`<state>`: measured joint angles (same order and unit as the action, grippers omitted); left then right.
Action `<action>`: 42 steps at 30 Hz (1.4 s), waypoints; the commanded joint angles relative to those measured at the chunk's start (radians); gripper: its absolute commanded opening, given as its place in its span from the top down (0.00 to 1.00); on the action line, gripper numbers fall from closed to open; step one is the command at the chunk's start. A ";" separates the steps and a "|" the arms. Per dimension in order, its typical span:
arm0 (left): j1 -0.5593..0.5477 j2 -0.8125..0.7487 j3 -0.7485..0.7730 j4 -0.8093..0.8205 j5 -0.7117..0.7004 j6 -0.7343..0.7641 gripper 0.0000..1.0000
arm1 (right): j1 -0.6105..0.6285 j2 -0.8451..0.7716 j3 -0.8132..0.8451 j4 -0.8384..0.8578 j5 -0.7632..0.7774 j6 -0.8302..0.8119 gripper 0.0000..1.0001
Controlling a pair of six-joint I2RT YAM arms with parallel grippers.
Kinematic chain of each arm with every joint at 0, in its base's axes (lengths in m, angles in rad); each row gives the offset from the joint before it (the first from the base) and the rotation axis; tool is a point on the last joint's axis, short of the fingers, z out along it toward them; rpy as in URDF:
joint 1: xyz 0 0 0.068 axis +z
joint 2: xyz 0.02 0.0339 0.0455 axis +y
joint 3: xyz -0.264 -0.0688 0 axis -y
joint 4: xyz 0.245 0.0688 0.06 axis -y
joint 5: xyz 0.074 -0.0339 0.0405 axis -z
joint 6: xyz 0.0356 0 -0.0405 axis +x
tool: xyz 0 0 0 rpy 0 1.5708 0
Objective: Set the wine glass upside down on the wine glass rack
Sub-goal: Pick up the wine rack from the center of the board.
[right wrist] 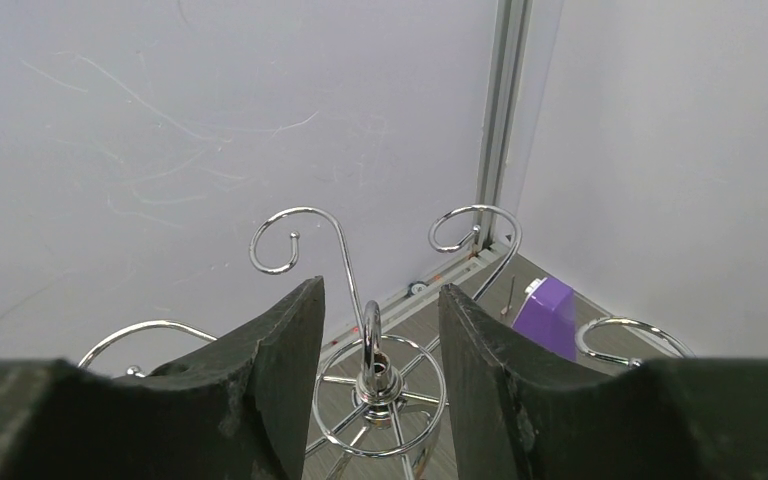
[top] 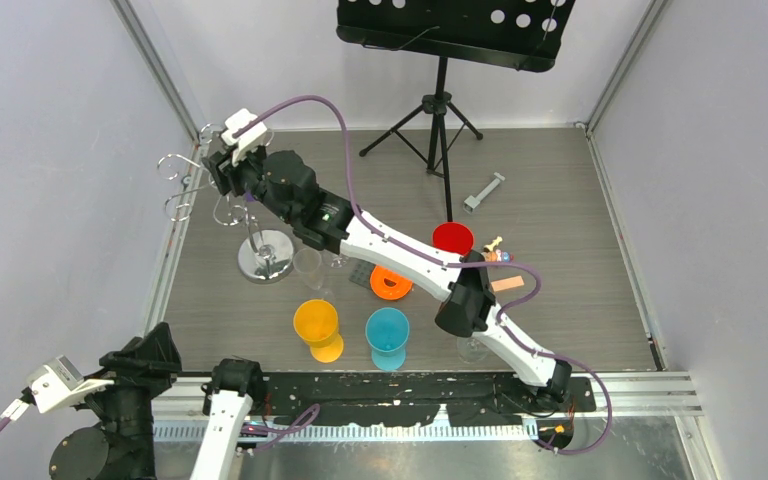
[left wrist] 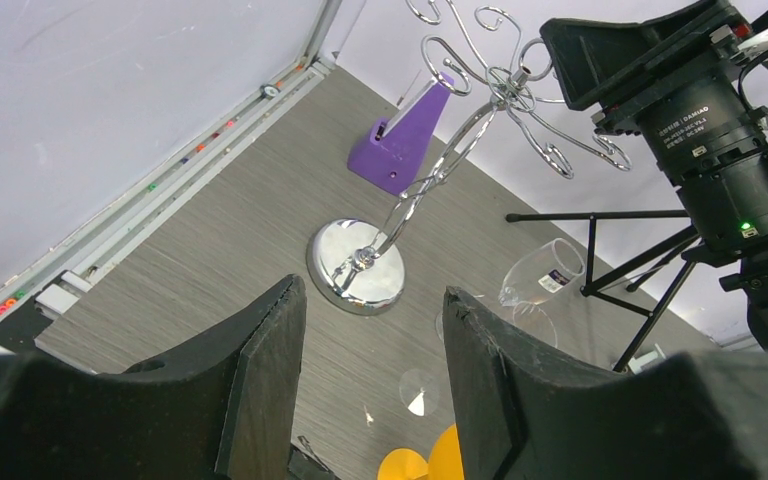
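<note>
The wine glass rack [top: 265, 258] is a chrome stand at the back left, with a mirror base [left wrist: 357, 265] and curled arms [left wrist: 560, 150]. A clear wine glass [top: 310, 268] stands upright on the table just right of that base; its bowl [left wrist: 545, 275] carries a small label. My right gripper [top: 222, 168] hovers at the rack's top, open. Its fingers straddle the top ring [right wrist: 372, 345] without touching it, and its jaws [right wrist: 380, 292] hold nothing. My left gripper [top: 152, 352] stays near its base at the front left, open [left wrist: 375, 295] and empty.
A black tripod music stand [top: 440, 110] stands at the back. A yellow goblet [top: 318, 325], teal goblet [top: 388, 335], red cup [top: 452, 238], orange disc [top: 390, 283], grey tool [top: 483, 192] and second clear glass [top: 473, 348] are on the table. A purple block [left wrist: 400, 140] sits by the wall.
</note>
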<state>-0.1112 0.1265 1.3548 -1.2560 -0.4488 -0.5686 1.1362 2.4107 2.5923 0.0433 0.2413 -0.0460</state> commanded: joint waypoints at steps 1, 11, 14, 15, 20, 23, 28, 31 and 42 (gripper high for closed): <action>-0.004 -0.021 0.004 0.001 -0.016 -0.005 0.48 | 0.002 0.018 0.043 0.015 0.010 -0.028 0.48; -0.005 -0.021 0.004 0.001 -0.020 -0.002 0.48 | 0.002 0.041 0.048 0.008 0.000 -0.032 0.60; -0.007 -0.024 0.002 0.000 -0.020 -0.002 0.48 | 0.002 0.038 0.048 0.011 0.005 -0.033 0.77; -0.007 -0.025 0.001 -0.001 -0.022 -0.003 0.47 | 0.002 0.037 0.047 0.015 0.009 -0.034 0.79; -0.008 -0.027 0.003 -0.008 -0.031 -0.001 0.48 | 0.002 0.023 0.046 0.034 0.036 -0.041 0.93; -0.011 -0.028 0.004 -0.010 -0.033 -0.001 0.47 | -0.001 0.007 0.047 0.049 0.046 -0.042 0.95; -0.013 -0.029 0.003 -0.016 -0.035 -0.003 0.47 | -0.014 -0.024 0.054 0.068 0.086 -0.039 0.95; -0.013 -0.029 0.004 -0.017 -0.034 -0.004 0.47 | -0.022 -0.038 0.060 0.075 0.104 -0.041 0.95; -0.015 -0.030 -0.010 -0.014 -0.025 -0.016 0.47 | -0.035 -0.073 0.074 0.092 0.117 -0.076 0.95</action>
<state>-0.1196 0.1146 1.3449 -1.2850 -0.4641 -0.5694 1.1149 2.4519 2.5996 0.0517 0.3107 -0.0952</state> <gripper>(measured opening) 0.527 0.092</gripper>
